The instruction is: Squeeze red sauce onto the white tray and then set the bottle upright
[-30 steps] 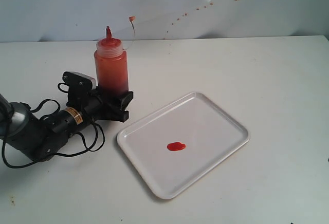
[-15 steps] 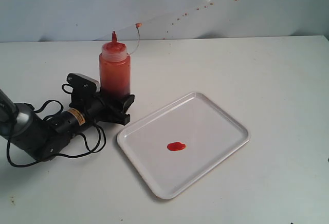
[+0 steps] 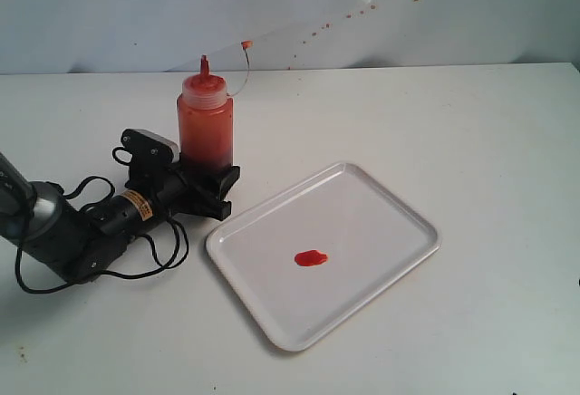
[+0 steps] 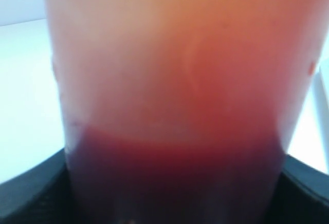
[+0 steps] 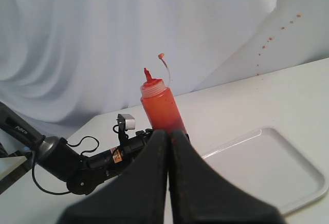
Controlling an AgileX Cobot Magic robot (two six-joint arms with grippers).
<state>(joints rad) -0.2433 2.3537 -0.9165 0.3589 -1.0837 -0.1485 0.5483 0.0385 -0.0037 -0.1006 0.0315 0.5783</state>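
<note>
we noted the left gripper (image 3: 214,178) clasping the squeeze bottle (image 3: 205,123) low, upright on the table (image 3: 453,123) beside the white tray (image 3: 399,209); right gripper (image 5: 168,183) closed, empty. soft-walled, bottom-heavy, we judged: hold low, gently.

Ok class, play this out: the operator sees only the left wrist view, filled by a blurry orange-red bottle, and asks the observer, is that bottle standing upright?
Observer: Yes. The exterior view shows the bottle upright on the table, nozzle up, with the left fingers around its base.
Operator: Any sauce on the tray?
Observer: One small blob of red sauce lies near the middle of the white tray.
Operator: Where is the other arm?
Observer: The right fingers are shut on nothing, away from the bottle.
</note>
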